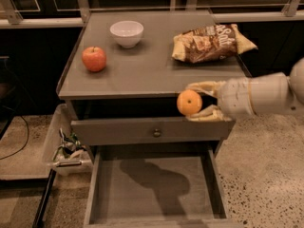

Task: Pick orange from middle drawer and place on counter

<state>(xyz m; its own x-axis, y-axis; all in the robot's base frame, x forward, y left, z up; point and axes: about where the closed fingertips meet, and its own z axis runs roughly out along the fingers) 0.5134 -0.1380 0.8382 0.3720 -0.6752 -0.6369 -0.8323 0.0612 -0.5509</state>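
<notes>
apple (94,59): sits on the left of the worktop (152,77); no part in the task.
bowl (126,33): white, towards the back of the worktop, well apart from the action.
middle drawer (99,184): pulled open at the bottom, floor bare but for a shadow; the picking step looks done.
orange (189,102): in the air just in front of the worktop's front edge, above the open drawer.
pincer (190,102): reaches in from the right, pinching the orange from above and below.
left to do: lift it over the edge, set it on a bare patch, let go.
chip bag (213,42): brown and yellow, on the right rear of the worktop; its print cannot be read.
</notes>
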